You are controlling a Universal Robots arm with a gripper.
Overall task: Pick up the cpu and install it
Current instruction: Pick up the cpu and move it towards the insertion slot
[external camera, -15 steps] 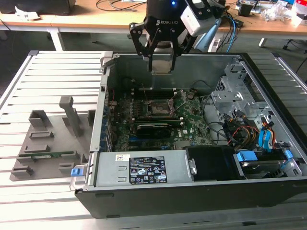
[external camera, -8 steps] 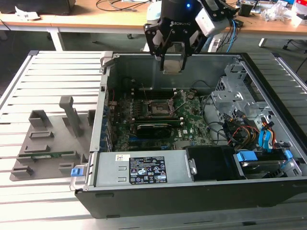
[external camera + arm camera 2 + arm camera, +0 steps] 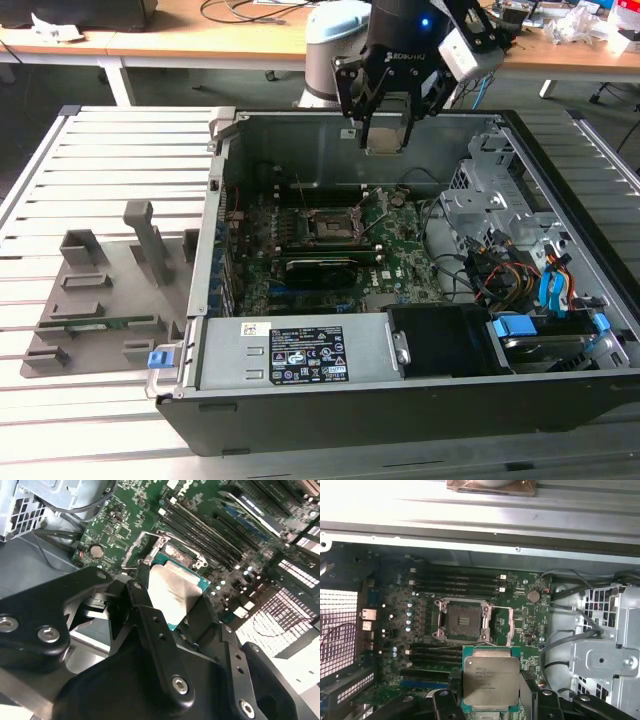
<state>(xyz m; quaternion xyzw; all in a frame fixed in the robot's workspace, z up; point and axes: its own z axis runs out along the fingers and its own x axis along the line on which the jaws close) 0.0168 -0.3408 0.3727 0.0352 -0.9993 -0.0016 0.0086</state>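
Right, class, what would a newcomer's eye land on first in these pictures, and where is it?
The silvery cpu, pinched in the black gripper, hangs over the open computer case. On the green board below, in the first wrist view, the dark square socket stands open with nothing in it.

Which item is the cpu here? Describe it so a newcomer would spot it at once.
Start at the open computer case; above its green board hangs the arm's pincer. The cpu is the flat square chip clamped in that pincer. Unlike the dark empty socket frame on the board, it has a silvery metal top with a thin green edge.
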